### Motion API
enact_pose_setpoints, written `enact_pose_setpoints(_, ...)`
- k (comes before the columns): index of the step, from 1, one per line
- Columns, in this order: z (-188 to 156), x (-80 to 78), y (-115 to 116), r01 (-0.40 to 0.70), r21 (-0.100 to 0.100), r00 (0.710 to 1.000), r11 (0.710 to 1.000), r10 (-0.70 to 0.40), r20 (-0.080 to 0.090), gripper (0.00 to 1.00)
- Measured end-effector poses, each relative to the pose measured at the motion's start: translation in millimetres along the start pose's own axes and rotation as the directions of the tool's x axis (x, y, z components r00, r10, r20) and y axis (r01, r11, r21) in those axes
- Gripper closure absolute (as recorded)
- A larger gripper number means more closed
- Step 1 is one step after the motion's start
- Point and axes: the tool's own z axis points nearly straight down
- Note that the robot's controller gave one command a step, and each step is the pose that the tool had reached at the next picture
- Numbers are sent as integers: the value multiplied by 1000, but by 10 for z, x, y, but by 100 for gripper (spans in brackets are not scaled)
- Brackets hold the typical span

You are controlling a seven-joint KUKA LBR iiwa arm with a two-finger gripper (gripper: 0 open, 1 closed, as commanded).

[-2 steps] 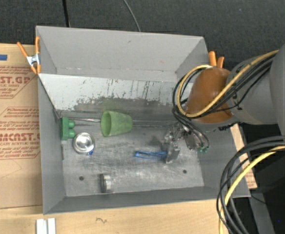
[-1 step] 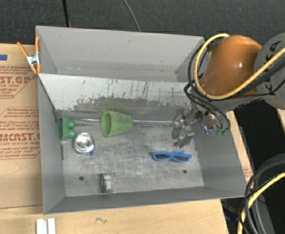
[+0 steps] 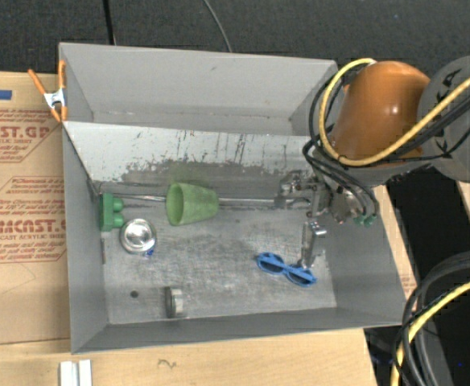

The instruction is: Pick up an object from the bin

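Grey metal bin point(image 3: 82, 240); scuffed floor, few loose things. Arm point(image 3: 380, 111); orange-capped wrist, entering from the right, tilted down toward the near right part of the floor. Gripper point(image 3: 308, 257); tip at the right end of the blue piece, contact uncertain; open or closed cannot be told. Blue two-lobed plastic piece point(image 3: 283, 267), like toy glasses; flat on the floor near the right wall; likely light, stiff, thin, slippery; best pinched across the narrow middle.

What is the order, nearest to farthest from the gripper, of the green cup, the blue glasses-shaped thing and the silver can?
1. Blue glasses-shaped thing, beside the gripper, front right.
2. Green cup, lying mid-bin.
3. Silver can, far left.
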Motion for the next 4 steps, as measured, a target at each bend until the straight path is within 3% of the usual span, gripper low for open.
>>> enact_pose_setpoints(1,1344,1,-233,244,1,970,970,-244,7,0)
enact_pose_setpoints(2,1325,-3,-234,245,1,969,970,-245,6,100)
enact_pose_setpoints(3,91,-85,-370,352,5,936,936,-352,7,100)
enact_pose_setpoints(4,-526,-121,475,584,0,811,811,-584,4,100)
